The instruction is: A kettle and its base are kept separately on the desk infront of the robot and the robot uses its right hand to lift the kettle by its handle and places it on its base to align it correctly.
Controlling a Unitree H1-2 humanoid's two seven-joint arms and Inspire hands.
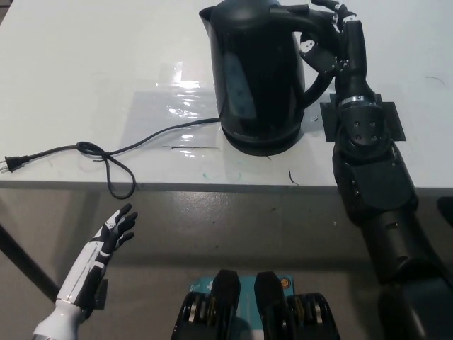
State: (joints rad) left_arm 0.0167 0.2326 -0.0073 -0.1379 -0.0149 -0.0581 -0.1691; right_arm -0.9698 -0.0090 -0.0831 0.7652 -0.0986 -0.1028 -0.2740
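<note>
Head view, straight down: kettle (258,74) stands upright on its base (272,145), and only a dark rim of that base peeks out under the kettle's bottom, near the desk's front edge. Spout points to my left, handle (316,67) curves out to my right. My right hand (327,35) sits at the top of that handle, black fingers (315,49) curled about it, though black on black makes it hard to say how firmly they grip. My black forearm runs down from there toward the lower right, crossing a dark square patch (388,120) stuck on the desk (85,71) just beside the kettle. From the base a black cord (113,152) trails left over a shiny clear sheet (173,106), loops once at the desk edge, and ends in a plug (12,163). My left hand (117,230) hangs low below the desk edge, white, empty, fingers spread.
</note>
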